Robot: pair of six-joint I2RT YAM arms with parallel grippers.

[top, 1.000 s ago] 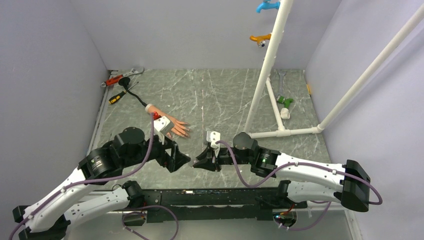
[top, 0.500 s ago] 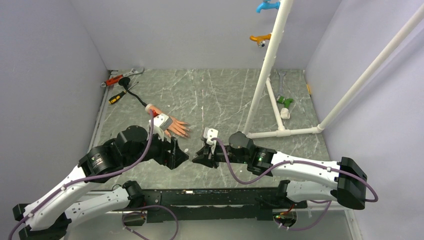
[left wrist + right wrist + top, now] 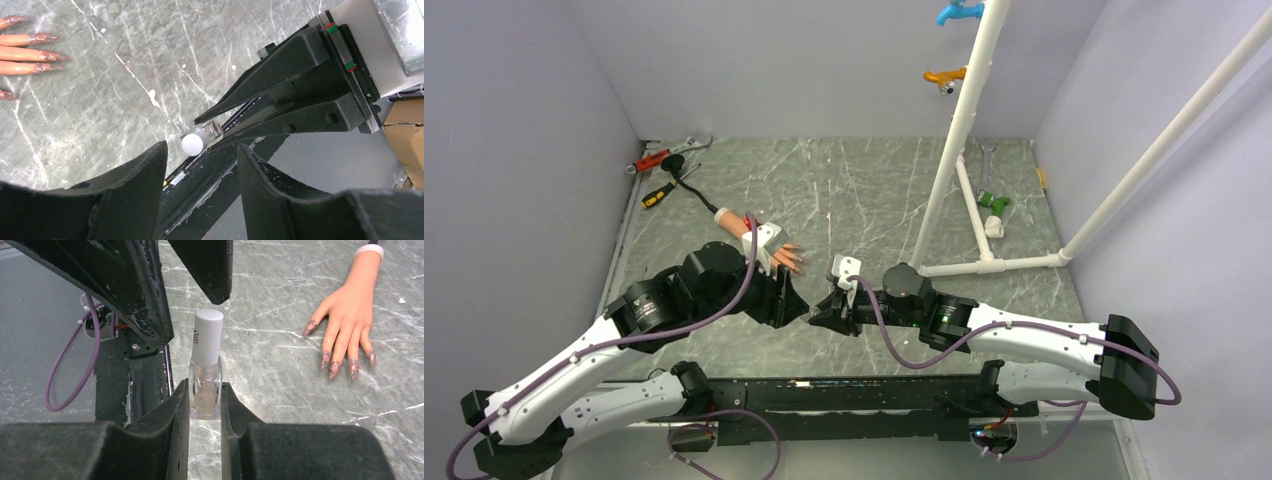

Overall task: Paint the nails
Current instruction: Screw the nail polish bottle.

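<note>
The nails are reddish-pink and speckled. They tip the spread fingers of a flesh-coloured dummy hand that lies palm down on the grey marbled table, with a white cuff at its wrist end. From above, we find the dummy hand left of the table's middle, partly hidden behind the left arm's wrist, and apart from both pincers. Nearer the arms' bases, the right pincer is clamped on the glass body of a small clear bottle. It holds the bottle upright, with its white cap standing free above the fingers. The bottle's base is held clear of the table. The left pincer faces it from the other side, its jaws standing moderately apart with one on either side of the cap. One finger is beside the cap with a clear gap; the other hangs just over the cap's top, and we cannot tell whether it touches. The left pincer holds nothing.
</note>
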